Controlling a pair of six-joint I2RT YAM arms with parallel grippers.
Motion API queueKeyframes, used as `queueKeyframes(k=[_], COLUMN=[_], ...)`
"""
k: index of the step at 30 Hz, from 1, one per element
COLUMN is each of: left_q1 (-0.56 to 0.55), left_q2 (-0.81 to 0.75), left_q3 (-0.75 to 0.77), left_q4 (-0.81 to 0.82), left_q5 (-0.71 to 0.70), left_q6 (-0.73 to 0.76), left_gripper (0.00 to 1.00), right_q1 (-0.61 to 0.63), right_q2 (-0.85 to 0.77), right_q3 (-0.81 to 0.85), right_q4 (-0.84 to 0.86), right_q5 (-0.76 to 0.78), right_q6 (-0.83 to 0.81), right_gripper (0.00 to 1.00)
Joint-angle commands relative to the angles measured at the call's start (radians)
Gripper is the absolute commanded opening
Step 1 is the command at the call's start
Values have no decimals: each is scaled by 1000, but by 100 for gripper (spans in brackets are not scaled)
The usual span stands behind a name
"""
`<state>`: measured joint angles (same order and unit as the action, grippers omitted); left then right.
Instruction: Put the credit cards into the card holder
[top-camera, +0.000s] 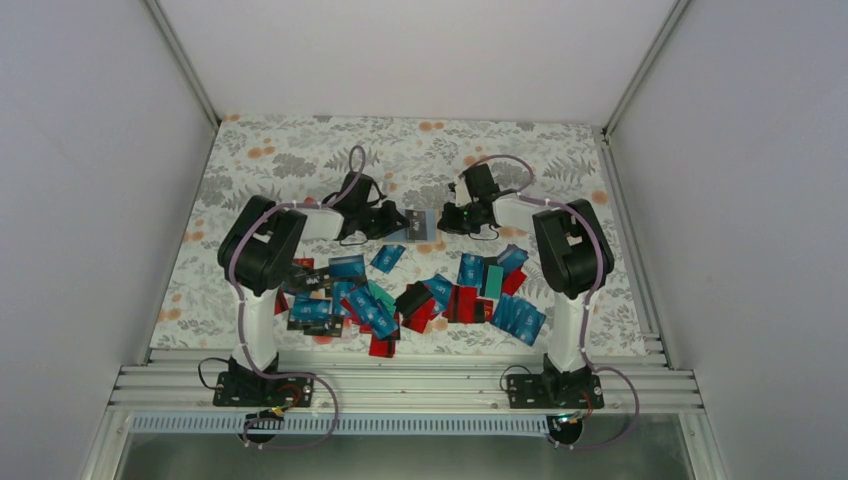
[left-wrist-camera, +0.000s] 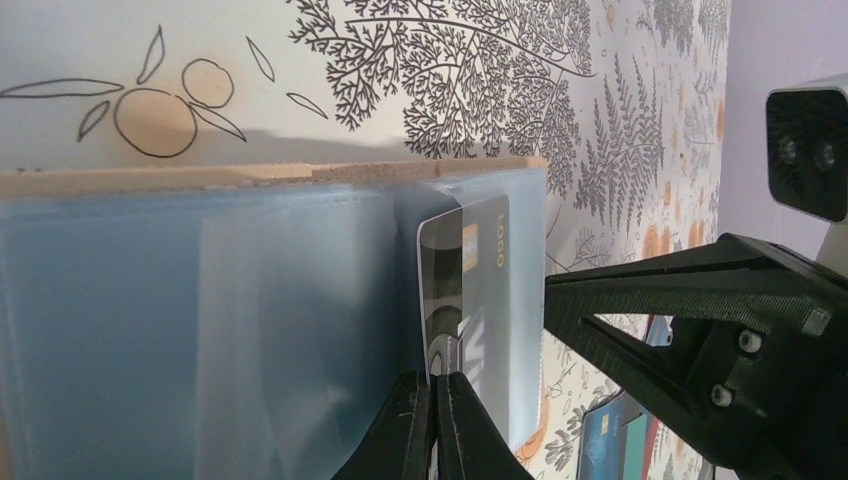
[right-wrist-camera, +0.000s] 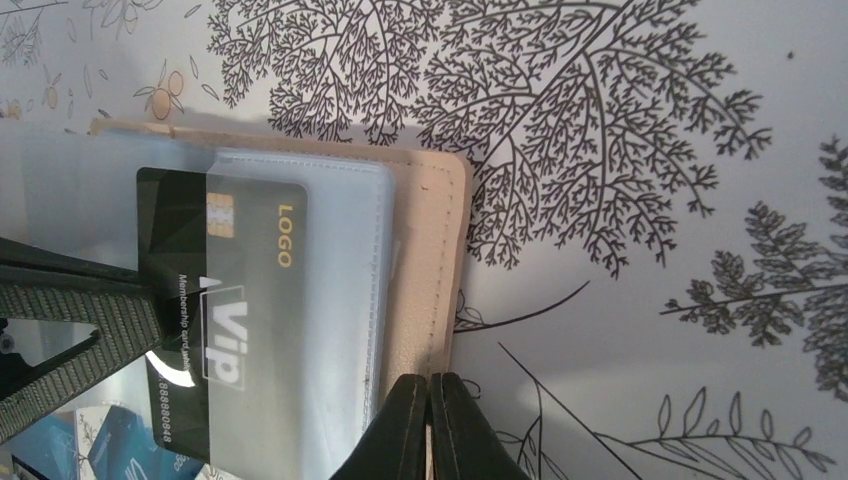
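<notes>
The beige card holder (right-wrist-camera: 430, 250) lies open near the table's middle (top-camera: 426, 226), with its clear sleeves showing. My right gripper (right-wrist-camera: 430, 388) is shut on its beige stitched edge; it also shows in the top view (top-camera: 446, 220). My left gripper (left-wrist-camera: 437, 390) is shut on a black "VIP" credit card (left-wrist-camera: 465, 290), which sits partly inside a clear sleeve (right-wrist-camera: 215, 300). The left gripper also shows in the top view (top-camera: 407, 222). Many more credit cards (top-camera: 400, 292), blue, red, teal and black, lie scattered in front of the arms.
The right gripper's black frame (left-wrist-camera: 700, 300) stands close beside the holder in the left wrist view. The left gripper's finger (right-wrist-camera: 80, 305) reaches in from the left in the right wrist view. The floral tablecloth (top-camera: 300, 150) covers the table, and white walls enclose it.
</notes>
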<state>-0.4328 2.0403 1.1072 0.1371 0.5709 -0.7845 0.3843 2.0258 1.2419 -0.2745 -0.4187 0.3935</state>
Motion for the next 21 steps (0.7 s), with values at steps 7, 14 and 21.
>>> queueKeyframes(k=[7, 14, 21], left_q1=[-24, -41, -43], left_q2=[45, 52, 60], left_q3=[19, 41, 71], left_q4=[0, -35, -96], left_q5=[-6, -7, -9], left_q6=[-32, -7, 48], left_gripper=[2, 3, 2], right_q1=[8, 8, 8], right_q2=[-35, -32, -34], right_q3=[-55, -44, -32], right_q4=[-2, 1, -5], right_q5=[-42, -53, -55], right_q6=[12, 12, 7], right_gripper=[5, 5, 5])
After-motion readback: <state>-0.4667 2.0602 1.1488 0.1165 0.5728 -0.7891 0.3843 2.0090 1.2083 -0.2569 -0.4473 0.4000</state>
